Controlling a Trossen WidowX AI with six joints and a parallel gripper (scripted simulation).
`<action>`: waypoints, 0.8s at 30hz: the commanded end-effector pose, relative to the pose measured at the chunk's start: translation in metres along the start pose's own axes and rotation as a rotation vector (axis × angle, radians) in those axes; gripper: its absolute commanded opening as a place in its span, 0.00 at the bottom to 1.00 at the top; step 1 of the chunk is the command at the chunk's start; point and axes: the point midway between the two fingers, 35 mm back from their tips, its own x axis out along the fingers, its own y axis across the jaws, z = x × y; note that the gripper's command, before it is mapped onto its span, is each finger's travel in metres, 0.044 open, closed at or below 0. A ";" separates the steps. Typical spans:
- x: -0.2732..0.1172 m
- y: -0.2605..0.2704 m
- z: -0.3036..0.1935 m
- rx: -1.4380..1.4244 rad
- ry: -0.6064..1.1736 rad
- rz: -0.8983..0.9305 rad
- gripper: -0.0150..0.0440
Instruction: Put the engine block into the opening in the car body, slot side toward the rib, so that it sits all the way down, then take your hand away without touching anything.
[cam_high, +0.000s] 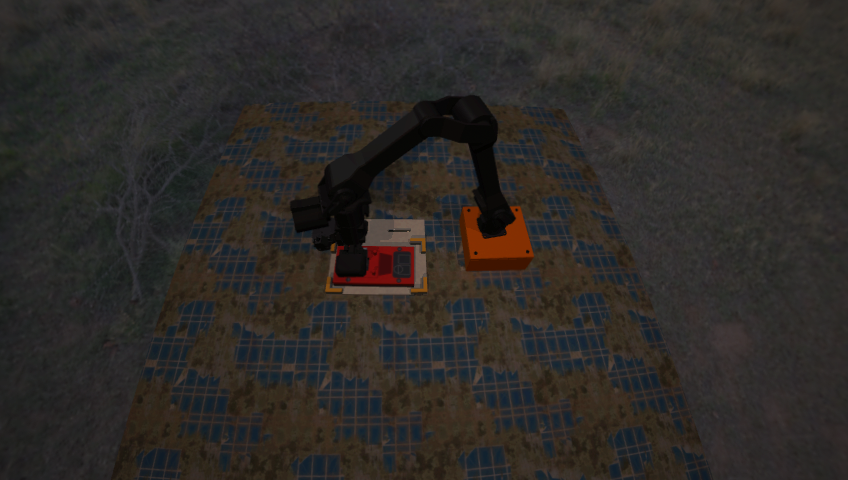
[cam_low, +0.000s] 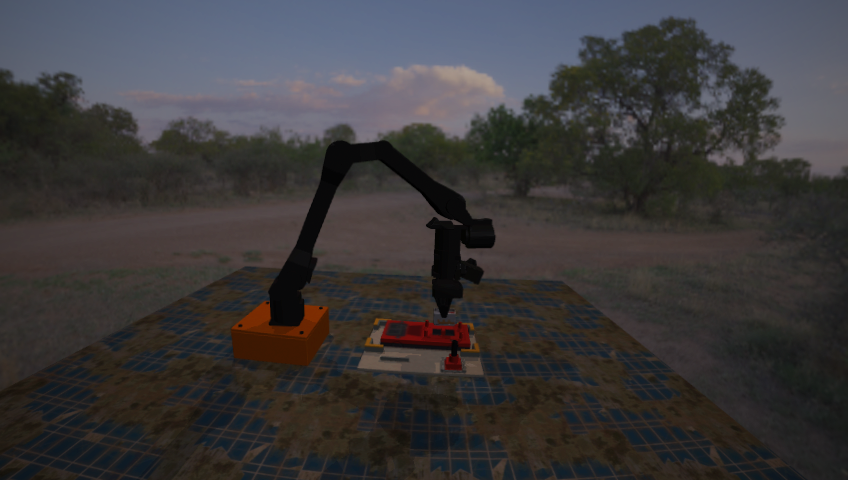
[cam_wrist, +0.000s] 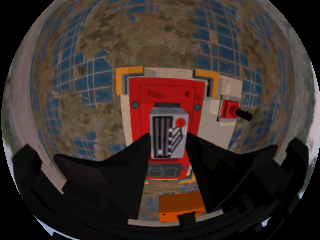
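My gripper (cam_low: 444, 314) (cam_wrist: 167, 136) is shut on the grey engine block (cam_wrist: 161, 131), which has black stripes and a red round mark on top. In the exterior view the gripper points straight down and holds the block just above the red car body (cam_high: 383, 280) (cam_low: 416, 340) (cam_wrist: 142, 120). The block's small grey outline (cam_low: 446, 319) is partly hidden there. The dark opening (cam_low: 438, 331) is visible below. In the wrist view the block lines up with the car body's length and covers most of the opening. In the top view the gripper hides block and opening. The slot side is not visible.
The car body sits on a pale board (cam_high: 380, 228) (cam_low: 371, 359) between yellow corner brackets (cam_high: 420, 287) (cam_low: 373, 345) (cam_wrist: 120, 82). A red piece with an upright black lever (cam_low: 452, 361) (cam_wrist: 231, 109) stands beside the car body. The arm's orange base (cam_high: 498, 255) (cam_low: 270, 347) (cam_wrist: 180, 204) is farther off.
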 end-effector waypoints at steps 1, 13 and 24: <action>0.002 0.000 0.000 -0.025 0.005 -0.005 0.52; 0.002 0.000 0.000 0.044 0.004 -0.005 0.52; 0.002 0.000 0.000 0.130 0.004 -0.006 0.52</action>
